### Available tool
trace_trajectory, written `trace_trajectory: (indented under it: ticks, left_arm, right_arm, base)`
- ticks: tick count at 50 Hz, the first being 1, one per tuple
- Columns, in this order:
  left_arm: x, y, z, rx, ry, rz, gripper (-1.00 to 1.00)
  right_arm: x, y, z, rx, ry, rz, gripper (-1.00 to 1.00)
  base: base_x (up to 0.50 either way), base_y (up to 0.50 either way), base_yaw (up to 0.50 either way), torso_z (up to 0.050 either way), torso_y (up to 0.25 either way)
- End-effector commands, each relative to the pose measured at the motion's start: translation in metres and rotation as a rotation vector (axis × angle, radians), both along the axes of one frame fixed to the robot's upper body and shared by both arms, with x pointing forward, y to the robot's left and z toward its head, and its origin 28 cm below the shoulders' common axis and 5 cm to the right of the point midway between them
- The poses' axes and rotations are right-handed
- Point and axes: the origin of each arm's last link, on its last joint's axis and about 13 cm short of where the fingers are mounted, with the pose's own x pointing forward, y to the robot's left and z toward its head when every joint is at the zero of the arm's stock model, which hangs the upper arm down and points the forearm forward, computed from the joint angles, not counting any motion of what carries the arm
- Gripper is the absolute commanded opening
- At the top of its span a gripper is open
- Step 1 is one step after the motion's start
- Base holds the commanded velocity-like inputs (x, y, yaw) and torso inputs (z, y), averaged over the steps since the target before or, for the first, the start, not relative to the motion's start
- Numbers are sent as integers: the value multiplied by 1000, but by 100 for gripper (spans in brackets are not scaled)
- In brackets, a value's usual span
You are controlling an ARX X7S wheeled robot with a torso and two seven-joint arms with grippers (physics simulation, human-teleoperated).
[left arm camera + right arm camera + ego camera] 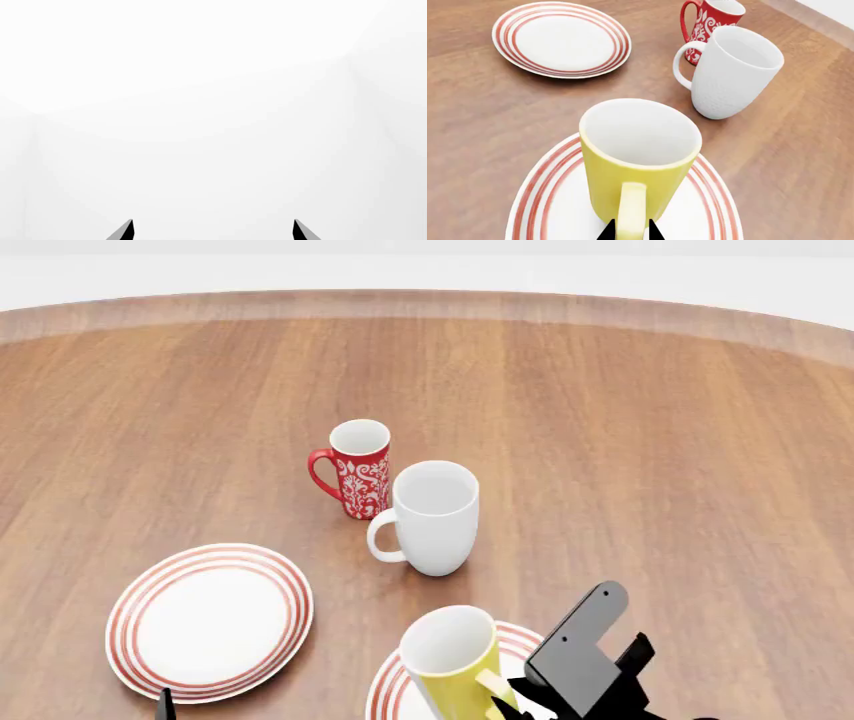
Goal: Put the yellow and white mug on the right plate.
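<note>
On ringed right plate (554, 200): glossy yellow and white mug (637, 165), right claw (630, 234) pinching handle; left claw (213, 231) spread, empty.

My rig: matte black hardware, angular and plain.

My right hand (514, 702) is blocky black with a flat rounded bracket bearing one small hole; my left hand (213, 231) shows two pointed black fingertips (125, 231) with grey faces.

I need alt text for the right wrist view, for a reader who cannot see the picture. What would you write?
A yellow and white mug is held tilted on the right plate, white with red rings, its handle between the tips of the right gripper. Behind it on the wooden table are a tall white mug, a red patterned mug and a second ringed plate.
</note>
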Motion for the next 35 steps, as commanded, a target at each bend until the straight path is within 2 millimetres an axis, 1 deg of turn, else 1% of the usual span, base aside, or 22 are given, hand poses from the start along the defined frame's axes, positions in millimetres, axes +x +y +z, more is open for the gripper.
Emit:
trace_trajectory:
  ticks: [1,18,35]
  left_arm:
    - [2,1,3,13,-10,14,100]
    - [4,1,2,10,-7,22,100]
    - [4,1,2,10,-4,19,100]
  right_arm:
    - [6,8,3,5,-20,33,-100]
    - [10,8,-2,-5,-12,27,-100]
    - [7,9,-8,-22,14,22,-100]
  base:
    - [0,0,0,0,0]
    - [0,0,0,0,1]
    - [0,0,0,0,0]
